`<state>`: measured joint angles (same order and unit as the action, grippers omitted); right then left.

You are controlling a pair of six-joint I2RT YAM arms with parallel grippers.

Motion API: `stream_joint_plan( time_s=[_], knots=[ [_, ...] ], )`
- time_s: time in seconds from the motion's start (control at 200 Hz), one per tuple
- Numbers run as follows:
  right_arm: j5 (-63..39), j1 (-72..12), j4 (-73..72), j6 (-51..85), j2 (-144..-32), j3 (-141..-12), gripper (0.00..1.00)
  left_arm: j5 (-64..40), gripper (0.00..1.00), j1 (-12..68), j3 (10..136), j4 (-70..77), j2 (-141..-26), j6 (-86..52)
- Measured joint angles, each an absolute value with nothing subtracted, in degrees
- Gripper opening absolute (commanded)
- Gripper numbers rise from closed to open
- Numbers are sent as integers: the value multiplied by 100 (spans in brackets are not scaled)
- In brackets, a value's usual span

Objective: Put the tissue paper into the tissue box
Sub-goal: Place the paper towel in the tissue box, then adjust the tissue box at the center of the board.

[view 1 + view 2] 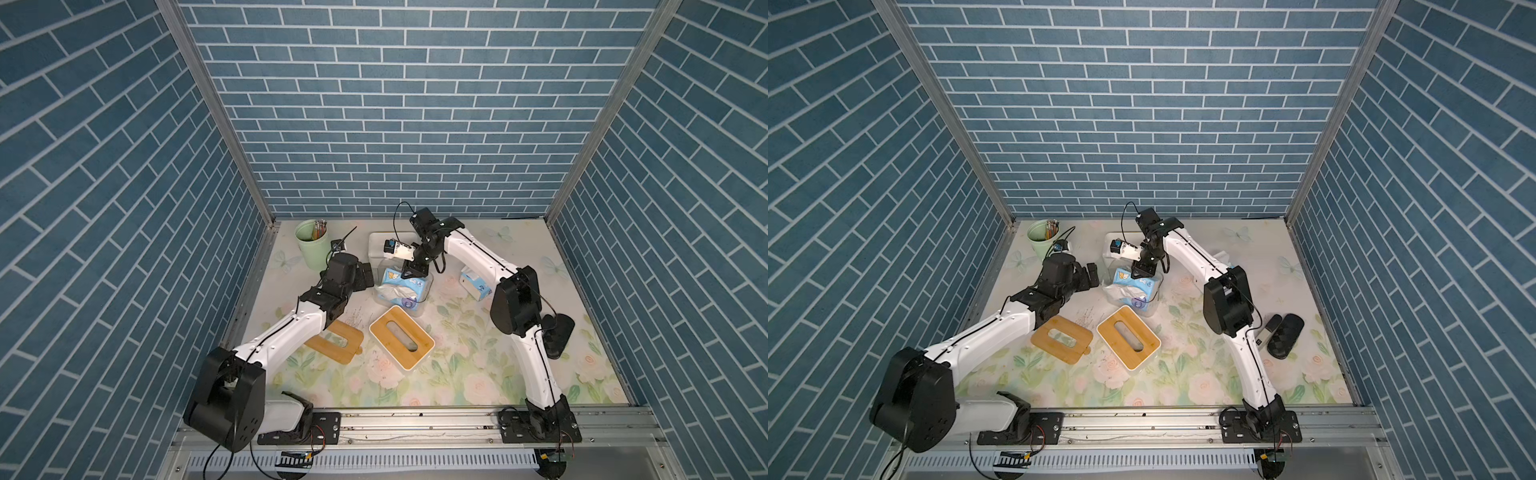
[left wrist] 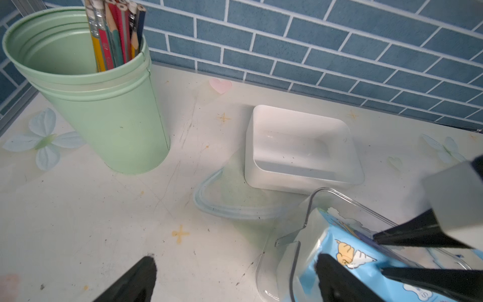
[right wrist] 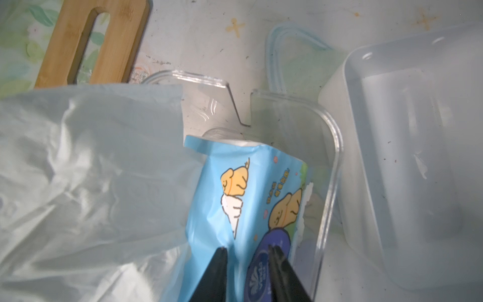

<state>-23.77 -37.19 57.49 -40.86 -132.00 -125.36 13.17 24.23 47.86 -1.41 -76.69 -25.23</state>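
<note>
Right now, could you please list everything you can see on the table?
cup: one, green, far left corner
pencils: several, mixed colours, in cup
tray: one, white, far centre
clear box: one, transparent, centre
pack: one, blue, in clear box
second pack: one, white and blue, right
lid: one, bamboo, flat by left arm
lidded box: one, white, bamboo top, front centre
black items: two, right, kind unclear
left hand: black, open, beside clear box
right hand: black, jaws slightly apart on pack
</note>
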Motion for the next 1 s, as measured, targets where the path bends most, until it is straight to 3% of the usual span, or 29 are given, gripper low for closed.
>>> stream_joint_plan(
  time_s=[0.11,0.16,0.285,0.335,0.485,0.58,1.0],
  knots=[
    [-2298,-3699,5498,-3868,-12792,-12014,40,1201,100,2423,4783,-82,-7686,-2530],
    [-2270,-3662,5321,-3671,-12501,-11646,48,1125,100,2423,4783,-40,-7703,-2530],
    [-2211,-3441,4646,-3081,-11535,-10475,51,932,100,2423,4772,86,-7762,-2528],
    [-2150,-3376,4333,-2823,-11153,-10018,62,882,100,2423,4757,119,-7771,-2530],
    [-1505,-3376,3518,-2237,-10462,-9159,70,770,100,2423,4753,165,-7787,-2528],
    [-1267,-3433,3267,-2067,-10488,-9032,84,720,100,2423,4753,196,-7793,-2526],
    [-913,-3538,2873,-1815,-11410,-9070,84,633,100,2423,4722,220,-7839,-2521]
  ],
)
